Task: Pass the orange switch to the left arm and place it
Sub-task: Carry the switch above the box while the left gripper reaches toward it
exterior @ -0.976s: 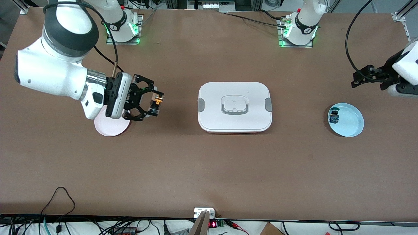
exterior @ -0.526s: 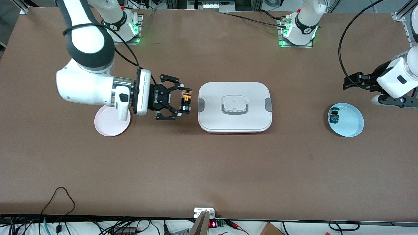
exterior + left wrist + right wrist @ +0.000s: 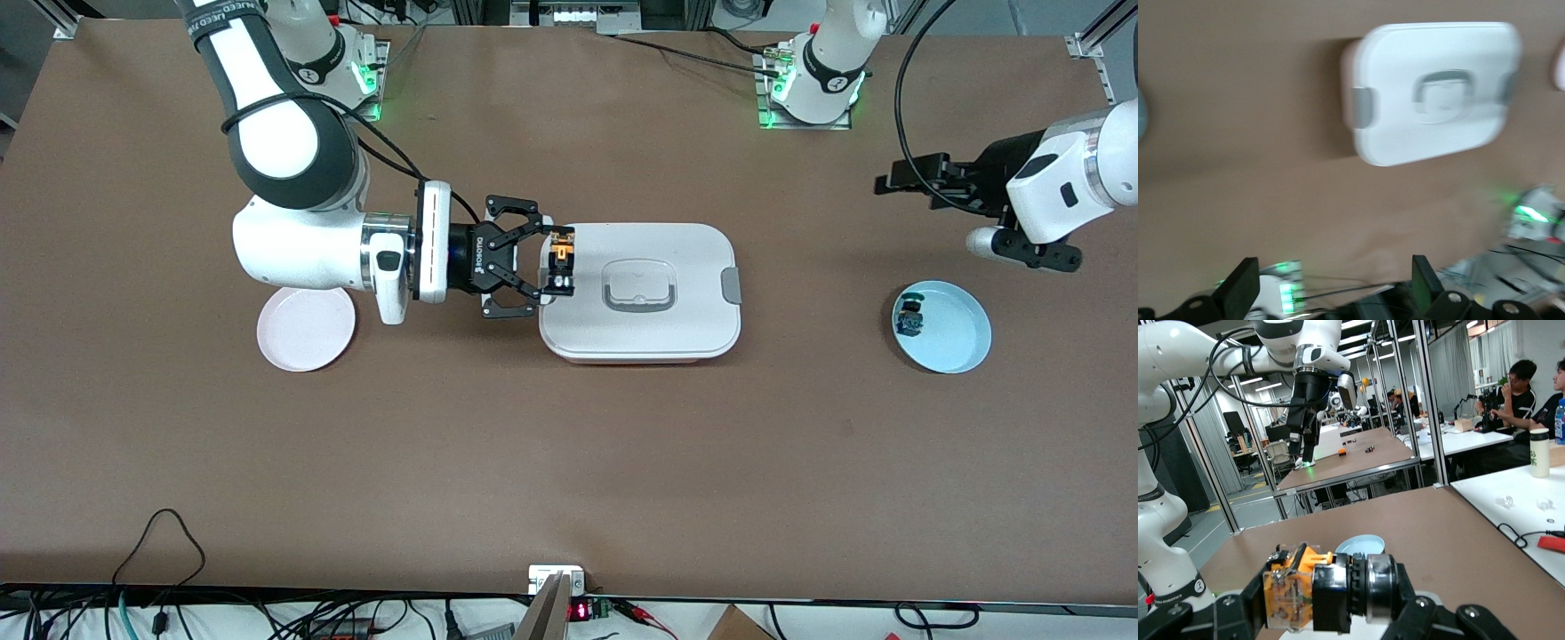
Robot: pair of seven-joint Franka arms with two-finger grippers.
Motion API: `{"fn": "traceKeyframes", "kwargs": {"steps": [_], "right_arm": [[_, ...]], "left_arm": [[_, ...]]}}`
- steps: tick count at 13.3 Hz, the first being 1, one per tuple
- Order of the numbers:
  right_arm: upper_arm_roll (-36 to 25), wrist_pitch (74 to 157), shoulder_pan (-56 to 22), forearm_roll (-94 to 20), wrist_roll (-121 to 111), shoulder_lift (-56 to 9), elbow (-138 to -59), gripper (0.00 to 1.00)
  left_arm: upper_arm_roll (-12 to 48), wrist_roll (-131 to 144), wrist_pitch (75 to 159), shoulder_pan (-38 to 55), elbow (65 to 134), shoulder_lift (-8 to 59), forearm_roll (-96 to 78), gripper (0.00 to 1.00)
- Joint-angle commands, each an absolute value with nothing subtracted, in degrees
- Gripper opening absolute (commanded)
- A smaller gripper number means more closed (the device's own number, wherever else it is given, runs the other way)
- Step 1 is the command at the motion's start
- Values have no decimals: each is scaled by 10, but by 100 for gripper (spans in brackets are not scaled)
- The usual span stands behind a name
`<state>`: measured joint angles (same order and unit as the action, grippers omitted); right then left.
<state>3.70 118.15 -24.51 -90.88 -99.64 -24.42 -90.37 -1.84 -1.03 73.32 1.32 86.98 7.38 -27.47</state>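
Note:
My right gripper (image 3: 558,265) is shut on the orange switch (image 3: 561,256) and holds it in the air over the end of the white box (image 3: 658,329) that faces the right arm. In the right wrist view the switch (image 3: 1295,590) lies sideways between the fingers of my right gripper (image 3: 1328,600), with its orange block at one end and its black round cap at the other. My left gripper (image 3: 900,180) is open and empty, up over bare table between the blue plate and the left arm's base. The left wrist view shows its fingers (image 3: 1243,288) wide apart and the box (image 3: 1438,143) farther off.
A light blue plate (image 3: 960,342) with a small blue-and-teal switch (image 3: 909,318) lies toward the left arm's end. An empty pink plate (image 3: 305,331) lies toward the right arm's end, beside the right arm's wrist. Cables run along the table's near edge.
My right gripper has carried the orange switch from beside the pink plate across to the box's edge. My left gripper has swung inward toward the middle of the table.

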Motion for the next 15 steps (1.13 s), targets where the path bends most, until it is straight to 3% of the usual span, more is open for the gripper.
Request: {"fn": "traceKeyframes", "kwargs": {"steps": [1, 7, 10, 15], "right_arm": [[34, 1207, -275, -950, -1011, -265, -862, 0], [34, 1233, -306, -974, -1011, -282, -836, 0], [33, 1240, -319, -977, -1011, -300, -809, 0], [30, 1256, -329, -977, -1012, -303, -808, 0]], "left_arm": [[-19, -5, 747, -7, 918, 79, -426, 100], [-11, -5, 830, -2, 1005, 70, -631, 100], [34, -49, 914, -4, 1054, 64, -738, 100], [142, -70, 1091, -3, 1070, 66, -851, 100]]}}
